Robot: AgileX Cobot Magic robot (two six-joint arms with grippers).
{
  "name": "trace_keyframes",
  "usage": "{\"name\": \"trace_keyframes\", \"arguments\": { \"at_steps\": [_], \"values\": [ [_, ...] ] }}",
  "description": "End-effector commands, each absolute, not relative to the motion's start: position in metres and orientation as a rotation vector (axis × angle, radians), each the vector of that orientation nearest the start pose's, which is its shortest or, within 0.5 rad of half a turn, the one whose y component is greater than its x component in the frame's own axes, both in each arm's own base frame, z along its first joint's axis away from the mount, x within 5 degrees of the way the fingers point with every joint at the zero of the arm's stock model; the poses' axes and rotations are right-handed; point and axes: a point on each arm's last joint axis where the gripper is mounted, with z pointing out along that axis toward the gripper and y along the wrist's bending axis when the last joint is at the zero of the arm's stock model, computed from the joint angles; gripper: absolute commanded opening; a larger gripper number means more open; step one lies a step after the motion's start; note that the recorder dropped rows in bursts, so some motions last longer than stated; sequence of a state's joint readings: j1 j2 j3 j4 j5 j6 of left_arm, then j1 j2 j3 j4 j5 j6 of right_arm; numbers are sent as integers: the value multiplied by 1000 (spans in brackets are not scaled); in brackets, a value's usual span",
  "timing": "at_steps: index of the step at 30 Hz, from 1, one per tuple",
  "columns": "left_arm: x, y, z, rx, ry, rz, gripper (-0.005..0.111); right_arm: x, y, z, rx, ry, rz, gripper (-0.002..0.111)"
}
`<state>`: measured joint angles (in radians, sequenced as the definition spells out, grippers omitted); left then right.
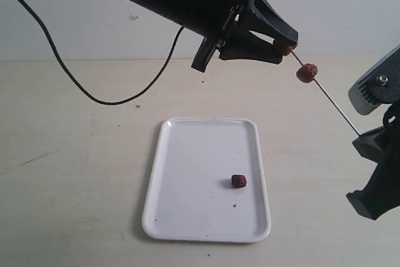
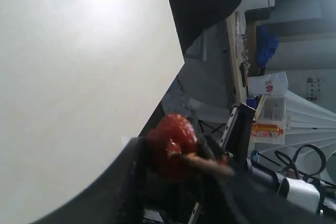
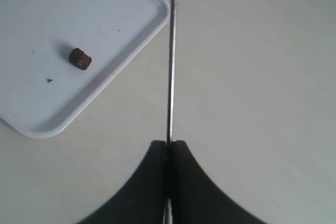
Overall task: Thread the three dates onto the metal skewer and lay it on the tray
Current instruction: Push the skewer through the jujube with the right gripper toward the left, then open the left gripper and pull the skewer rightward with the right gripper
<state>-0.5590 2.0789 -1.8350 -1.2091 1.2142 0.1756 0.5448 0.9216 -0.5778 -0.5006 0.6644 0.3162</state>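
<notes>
**Left gripper.** The left gripper (image 1: 285, 45) is held high above the far right part of the tray (image 1: 187, 217). Its two fingers pinch the first date (image 1: 287, 48) between their tips. In the left wrist view this date (image 2: 172, 144) shows as a red, wrinkled lump between the dark fingers (image 2: 126, 182); the picture is blurred at close range.

**Right gripper.** The right gripper (image 3: 169, 147) has its fingers pressed together on the lower end of the metal skewer (image 1: 331, 103). No gap shows between the fingertips apart from the rod itself.

**Skewer.** The rod runs on a slant from the right gripper up and to the left, to the first date. It is held in the air, clear of the table (image 1: 75, 154). Its upper end meets the first date; whether the point passes through it cannot be told.

**Dates.**
- First date – in the left gripper, at the upper end of the rod.
- Second date (image 1: 307, 72) – threaded on the rod, just below the first and apart from it.
- Third date (image 1: 239, 181) – loose on the tray floor, right of the tray's centre and near the right rim.

**Tray.** The tray lies flat on the table. In the right wrist view the rod crosses just beside one rounded corner of the tray.

A black cable (image 1: 94, 95) hangs in a loop from the left arm.
</notes>
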Motion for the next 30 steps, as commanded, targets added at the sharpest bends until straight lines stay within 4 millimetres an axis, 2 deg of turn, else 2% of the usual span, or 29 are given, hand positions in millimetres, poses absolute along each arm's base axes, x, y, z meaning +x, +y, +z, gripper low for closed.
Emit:
{"name": "trace_keyframes", "arguments": {
  "at_steps": [1, 5, 11, 21, 24, 28, 30],
  "values": [
    [336, -305, 304, 517, 2585, -1797, 33, 160, 68, 264, -629, 2254, -118, 0],
    [336, -305, 304, 519, 2586, -1794, 33, 163, 70, 267, -629, 2234, -104, 0],
    [336, -305, 304, 519, 2586, -1794, 33, 168, 72, 282, -614, 2195, -105, 0],
    [336, -305, 304, 535, 2576, -1790, 33, 171, 73, 280, -622, 2222, -128, 0],
    [336, -305, 304, 549, 2568, -1786, 40, 170, 73, 279, -623, 2224, -132, 0],
    [336, -305, 304, 564, 2560, -1780, 61, 170, 72, 279, -622, 2234, -139, 0],
    [336, -305, 304, 573, 2554, -1778, 64, 170, 71, 279, -622, 2239, -146, 0]
  ]
}}
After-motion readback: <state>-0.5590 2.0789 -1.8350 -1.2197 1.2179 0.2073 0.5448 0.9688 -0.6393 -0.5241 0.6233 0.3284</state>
